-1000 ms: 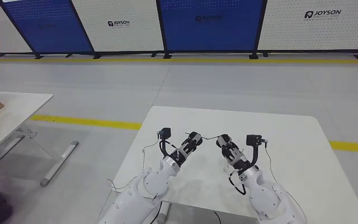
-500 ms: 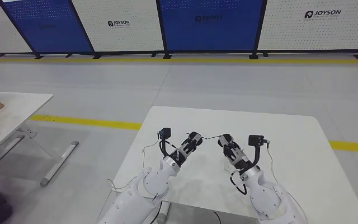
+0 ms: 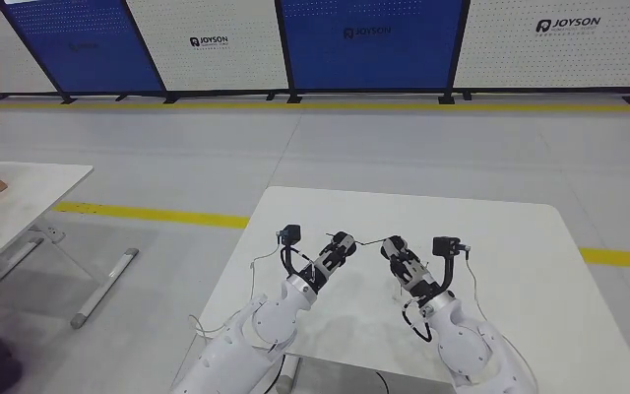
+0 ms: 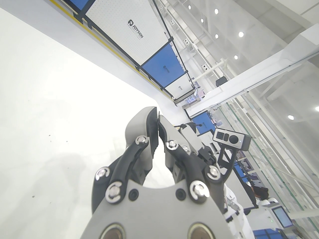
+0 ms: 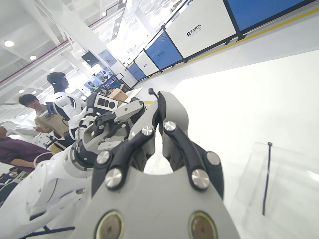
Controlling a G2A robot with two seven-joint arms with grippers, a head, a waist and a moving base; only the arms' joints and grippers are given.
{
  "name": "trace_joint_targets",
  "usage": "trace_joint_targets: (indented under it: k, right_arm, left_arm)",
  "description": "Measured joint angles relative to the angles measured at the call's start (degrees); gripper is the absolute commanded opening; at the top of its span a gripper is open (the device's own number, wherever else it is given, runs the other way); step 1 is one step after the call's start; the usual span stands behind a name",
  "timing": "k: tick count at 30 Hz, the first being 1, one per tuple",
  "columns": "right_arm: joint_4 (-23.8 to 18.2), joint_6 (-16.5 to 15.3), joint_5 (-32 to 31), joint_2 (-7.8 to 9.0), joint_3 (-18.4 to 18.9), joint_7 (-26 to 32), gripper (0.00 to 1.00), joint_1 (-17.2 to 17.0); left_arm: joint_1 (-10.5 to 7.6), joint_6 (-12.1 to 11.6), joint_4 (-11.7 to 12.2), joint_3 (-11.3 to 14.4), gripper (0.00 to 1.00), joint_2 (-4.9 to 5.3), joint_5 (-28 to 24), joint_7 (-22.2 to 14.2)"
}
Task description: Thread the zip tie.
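Observation:
A thin black zip tie (image 3: 369, 241) spans the short gap between my two grippers above the middle of the white table (image 3: 492, 256). My left gripper (image 3: 343, 241) is shut on the tie partway along; a black sliver shows between its pads (image 4: 158, 119). Facing it, my right gripper (image 3: 392, 244) is shut on one end. In the right wrist view the tie's small square head (image 5: 151, 90) sticks out just past the closed right gripper (image 5: 159, 98). The two grippers sit close together, tips nearly meeting.
A clear plastic tray (image 5: 294, 175) lies on the table beside my right arm, with a spare black zip tie (image 5: 267, 172) in it. Another white table (image 3: 39, 187) stands off to the left across the floor.

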Motion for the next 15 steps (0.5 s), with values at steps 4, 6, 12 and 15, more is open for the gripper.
trace_joint_targets:
  k: [4, 6, 12, 15]
  right_arm:
    - [0.2, 0.0, 0.0, -0.07, -0.2, -0.1, 0.00, 0.2]
    - [0.3, 0.0, 0.1, -0.09, -0.2, -0.3, 0.00, 0.2]
    - [0.9, -1.1, 2.3, -0.28, -0.8, 0.2, 0.00, 0.4]
    - [1.4, -1.7, 3.3, -0.35, -0.8, 0.1, 0.00, 0.6]
  left_arm:
    - [0.00, 0.0, 0.0, 0.0, 0.00, 0.00, 0.0, 0.0]
    - [0.00, 0.0, 0.0, 0.0, 0.00, 0.00, 0.0, 0.0]
    - [0.00, 0.0, 0.0, 0.0, 0.00, 0.00, 0.0, 0.0]
    - [0.00, 0.0, 0.0, 0.0, 0.00, 0.00, 0.0, 0.0]
